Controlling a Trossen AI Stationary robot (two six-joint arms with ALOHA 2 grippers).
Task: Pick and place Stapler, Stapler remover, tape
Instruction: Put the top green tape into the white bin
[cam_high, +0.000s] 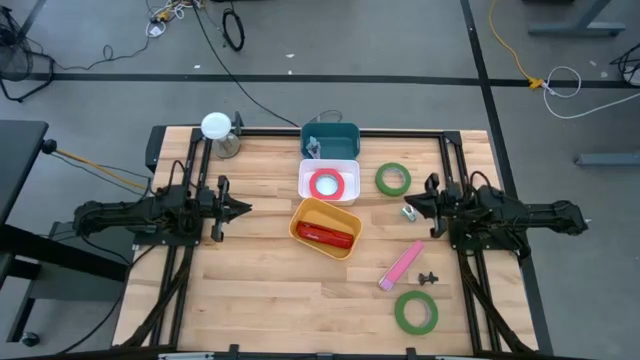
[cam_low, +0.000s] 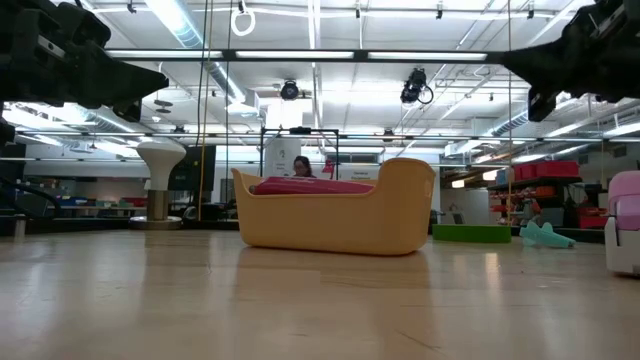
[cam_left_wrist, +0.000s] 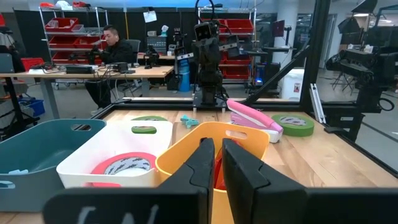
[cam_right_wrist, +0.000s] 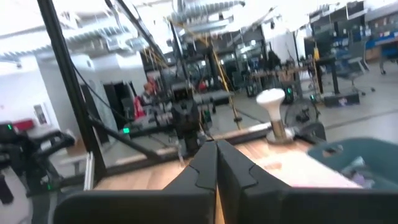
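A red roll of tape (cam_high: 326, 184) lies flat in the white bin (cam_high: 345, 168). One green roll of tape (cam_high: 393, 179) lies on the table right of that bin. A second green roll (cam_high: 415, 312) lies near the front edge. A red stapler (cam_high: 325, 235) lies in the yellow bin (cam_high: 300, 215). A pink stapler (cam_high: 401, 266) and a small black staple remover (cam_high: 429, 277) lie on the table. My left gripper (cam_high: 246, 208) is shut, level, left of the bins. My right gripper (cam_high: 406, 205) is shut, right of them, beside a small pale object (cam_high: 411, 212).
A teal bin (cam_high: 345, 135) stands at the far edge behind the white bin. A white lamp-like stand (cam_high: 216, 126) is at the far left corner. Bare wood lies in front of the yellow bin and along the left half. A person sits at a desk (cam_left_wrist: 112, 43) beyond the table.
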